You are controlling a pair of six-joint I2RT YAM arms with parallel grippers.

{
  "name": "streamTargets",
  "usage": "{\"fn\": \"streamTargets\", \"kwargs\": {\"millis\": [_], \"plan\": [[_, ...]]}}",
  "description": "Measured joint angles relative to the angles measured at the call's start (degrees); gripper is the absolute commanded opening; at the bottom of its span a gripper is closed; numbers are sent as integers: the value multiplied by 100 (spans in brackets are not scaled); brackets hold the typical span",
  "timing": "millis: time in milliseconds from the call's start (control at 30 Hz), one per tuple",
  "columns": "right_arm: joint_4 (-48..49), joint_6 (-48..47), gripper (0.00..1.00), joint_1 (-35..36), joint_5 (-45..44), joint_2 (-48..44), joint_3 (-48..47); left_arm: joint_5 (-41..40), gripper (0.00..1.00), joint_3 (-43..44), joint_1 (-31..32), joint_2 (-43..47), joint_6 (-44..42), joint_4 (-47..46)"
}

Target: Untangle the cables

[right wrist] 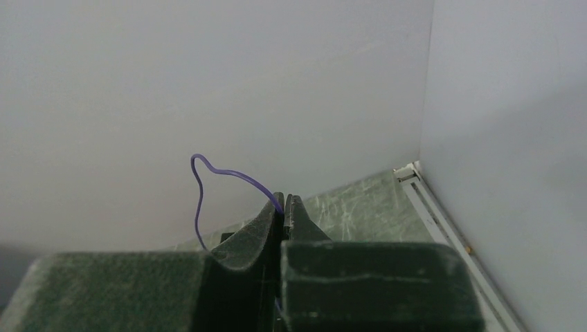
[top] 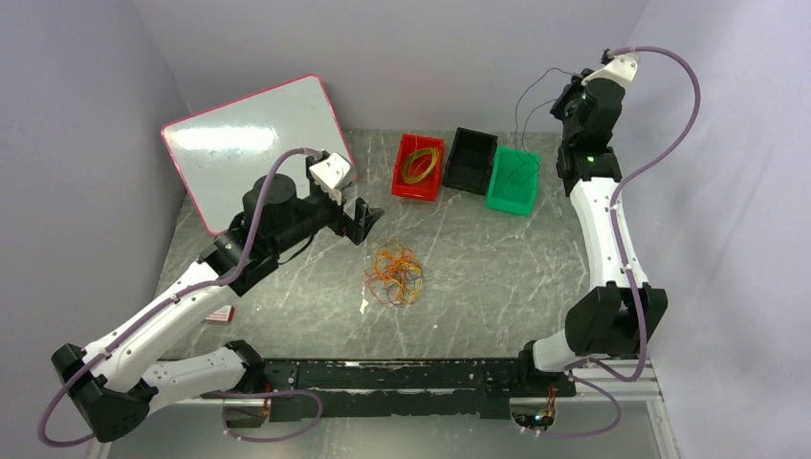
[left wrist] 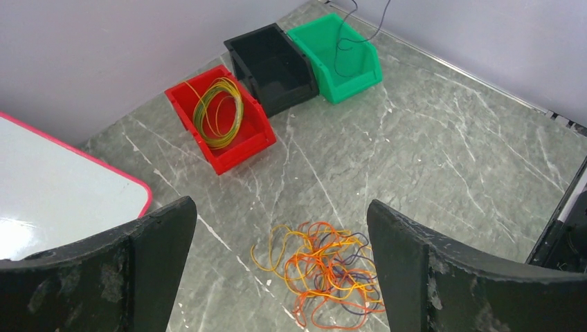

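Overhead, three bins line the far edge of the marbled surface (top: 497, 277): a red bin (top: 417, 192) holding a yellow coil (top: 421, 164), a black bin (top: 471, 161) and a green bin (top: 512, 198). A pink-rimmed whiteboard (top: 253, 143) leans at the far left. The tangle of cables (top: 394, 273), loops of yellow, orange and dark wire, lies mid-surface, near the left end effector (top: 363, 222). That end effector hovers above it with fingers spread wide, holding nothing. The right end effector (right wrist: 284, 204), raised high above the green bin, is pinched tight on a single violet cable (right wrist: 201, 187). The cable loops out beside the fingers and hangs toward that bin.
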State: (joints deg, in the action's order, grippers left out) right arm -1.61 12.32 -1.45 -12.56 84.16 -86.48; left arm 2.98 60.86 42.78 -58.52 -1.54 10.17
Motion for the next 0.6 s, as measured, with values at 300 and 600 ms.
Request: {"fn": "streamTargets", "kwargs": {"millis": [300, 600], "plan": [[109, 168, 0, -175, 197, 315, 0, -85, 98, -9, 0, 0, -66, 4], [354, 295, 0, -225, 304, 420, 503, -103, 97, -153, 0, -44, -63, 17]]}}
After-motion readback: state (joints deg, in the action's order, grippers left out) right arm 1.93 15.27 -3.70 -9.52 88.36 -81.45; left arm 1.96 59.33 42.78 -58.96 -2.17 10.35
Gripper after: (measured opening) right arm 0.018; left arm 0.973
